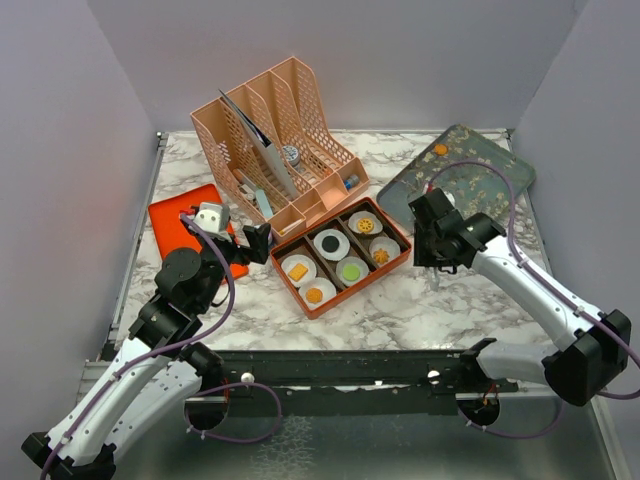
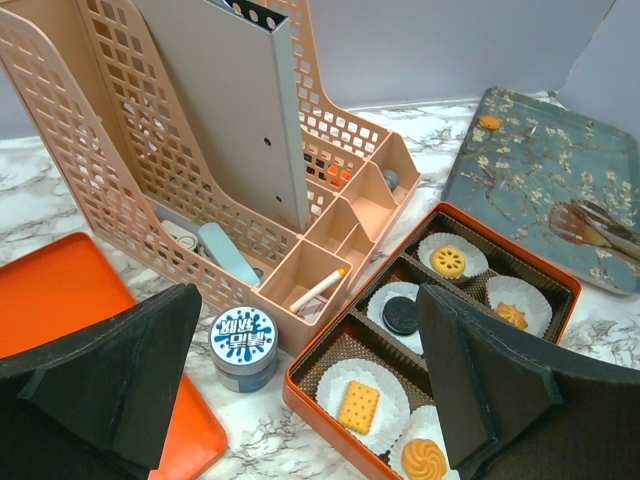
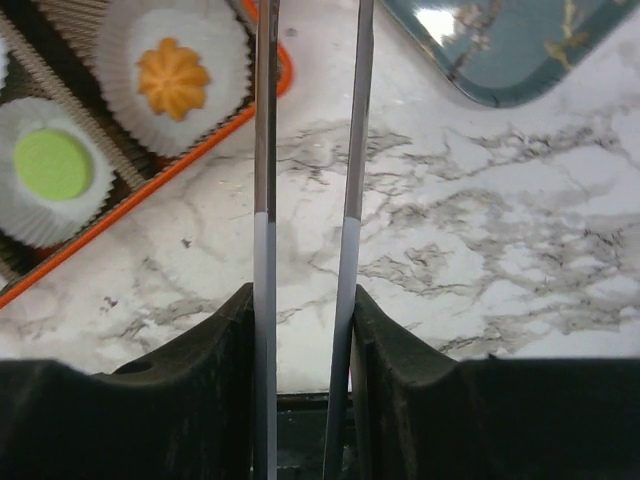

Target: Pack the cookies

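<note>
The cookies sit in white paper cups inside the orange box: a yellow square, a black round, a green round and orange rounds. One more orange cookie lies on the floral tray. My right gripper hovers between box and tray, shut on metal tongs whose two blades point away over the marble. The green cookie and an orange swirl lie left of them. My left gripper stands open and empty at the box's left corner.
A peach desk organiser stands behind the box. A flat orange lid lies at the left, under my left arm. A small blue-and-white tin sits between the lid and the box. Grey walls close in the table.
</note>
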`<action>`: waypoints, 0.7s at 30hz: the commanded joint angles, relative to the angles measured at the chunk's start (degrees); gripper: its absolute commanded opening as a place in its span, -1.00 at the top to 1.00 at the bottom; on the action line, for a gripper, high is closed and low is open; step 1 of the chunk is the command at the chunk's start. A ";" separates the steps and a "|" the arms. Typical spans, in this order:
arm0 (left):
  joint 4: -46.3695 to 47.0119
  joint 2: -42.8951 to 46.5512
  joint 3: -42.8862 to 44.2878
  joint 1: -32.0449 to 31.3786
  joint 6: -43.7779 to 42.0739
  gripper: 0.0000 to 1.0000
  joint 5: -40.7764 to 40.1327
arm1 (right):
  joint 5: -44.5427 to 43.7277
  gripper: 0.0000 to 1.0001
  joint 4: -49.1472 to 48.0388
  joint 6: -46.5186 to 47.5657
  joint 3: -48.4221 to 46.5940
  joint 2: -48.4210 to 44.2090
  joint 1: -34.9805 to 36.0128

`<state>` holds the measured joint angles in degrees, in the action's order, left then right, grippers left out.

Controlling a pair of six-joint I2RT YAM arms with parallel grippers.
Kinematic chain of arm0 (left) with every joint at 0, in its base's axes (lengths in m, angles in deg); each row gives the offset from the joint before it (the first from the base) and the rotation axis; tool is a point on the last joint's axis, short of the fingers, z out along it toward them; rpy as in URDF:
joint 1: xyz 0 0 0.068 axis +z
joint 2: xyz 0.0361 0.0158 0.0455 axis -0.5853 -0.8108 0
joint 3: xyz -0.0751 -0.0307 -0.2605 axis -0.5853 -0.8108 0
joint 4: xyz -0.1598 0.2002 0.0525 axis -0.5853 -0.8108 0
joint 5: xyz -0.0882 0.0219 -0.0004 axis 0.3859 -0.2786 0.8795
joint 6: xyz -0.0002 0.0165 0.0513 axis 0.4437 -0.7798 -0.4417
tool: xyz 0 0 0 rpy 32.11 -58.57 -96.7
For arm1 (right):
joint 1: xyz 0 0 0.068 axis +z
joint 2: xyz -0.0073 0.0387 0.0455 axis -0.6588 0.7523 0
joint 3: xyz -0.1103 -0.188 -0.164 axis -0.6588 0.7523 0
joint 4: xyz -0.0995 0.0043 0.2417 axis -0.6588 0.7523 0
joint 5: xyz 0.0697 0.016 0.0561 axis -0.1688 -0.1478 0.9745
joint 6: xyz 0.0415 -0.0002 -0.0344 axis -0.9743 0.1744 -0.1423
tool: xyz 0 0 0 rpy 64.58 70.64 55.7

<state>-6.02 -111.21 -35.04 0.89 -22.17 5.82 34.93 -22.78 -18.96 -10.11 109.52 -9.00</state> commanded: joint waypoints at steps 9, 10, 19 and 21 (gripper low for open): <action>0.89 0.60 -0.31 0.40 0.29 -0.98 -0.05 | -19.49 0.25 -14.37 -19.21 18.07 -4.66 -2.05; 0.81 0.64 -0.31 0.40 0.33 -0.98 -0.11 | -19.49 0.25 -16.03 -19.64 19.51 -4.67 -2.59; 0.68 0.98 -0.30 0.40 0.33 -0.98 -0.25 | -12.28 0.19 -30.11 -17.90 30.38 -1.43 -7.71; 0.67 1.23 -0.31 0.40 0.35 -0.98 -0.34 | -9.65 0.17 -31.70 -18.34 31.82 -0.35 -8.02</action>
<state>-6.04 -110.80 -35.04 0.89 -22.15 5.82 21.05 -46.76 -36.05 19.06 107.25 -16.13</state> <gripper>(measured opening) 0.989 0.413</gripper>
